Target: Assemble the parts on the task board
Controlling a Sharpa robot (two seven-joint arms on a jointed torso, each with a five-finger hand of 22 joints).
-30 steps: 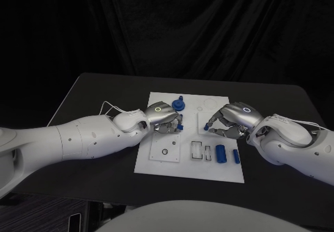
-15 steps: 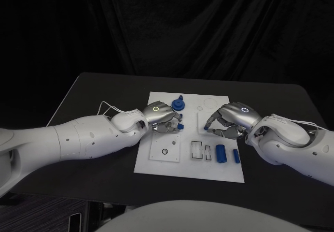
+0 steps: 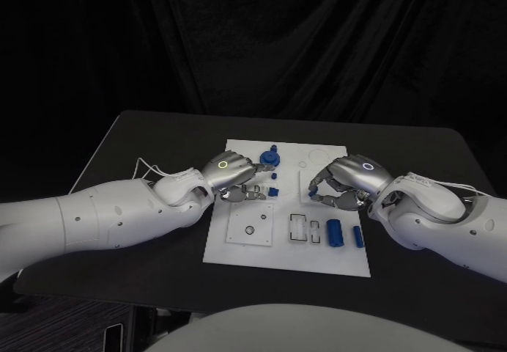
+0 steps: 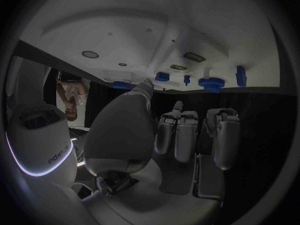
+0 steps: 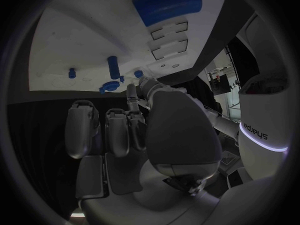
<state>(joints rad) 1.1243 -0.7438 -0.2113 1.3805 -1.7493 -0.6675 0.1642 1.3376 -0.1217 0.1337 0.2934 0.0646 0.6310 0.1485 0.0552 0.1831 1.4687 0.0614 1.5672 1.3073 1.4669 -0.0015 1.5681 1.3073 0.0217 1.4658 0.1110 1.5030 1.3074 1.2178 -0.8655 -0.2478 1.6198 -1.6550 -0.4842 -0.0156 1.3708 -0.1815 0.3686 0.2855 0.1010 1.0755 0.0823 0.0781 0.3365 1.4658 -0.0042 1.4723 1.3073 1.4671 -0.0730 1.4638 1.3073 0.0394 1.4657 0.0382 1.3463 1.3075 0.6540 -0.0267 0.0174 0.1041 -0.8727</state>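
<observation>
over the task board (image 3: 245, 246) | left hand (image 3: 234, 176) drawn back, fingers curled, empty | right hand (image 3: 346, 182) curled, contents unclear

A robotics lab or test studio is showing here: black curtains (image 3: 317, 59) are hanging behind a black worktop (image 3: 148, 139), which is carrying a white task board (image 3: 241, 246) with cut-out slots, and two white robot arms are reaching in over it.
</observation>
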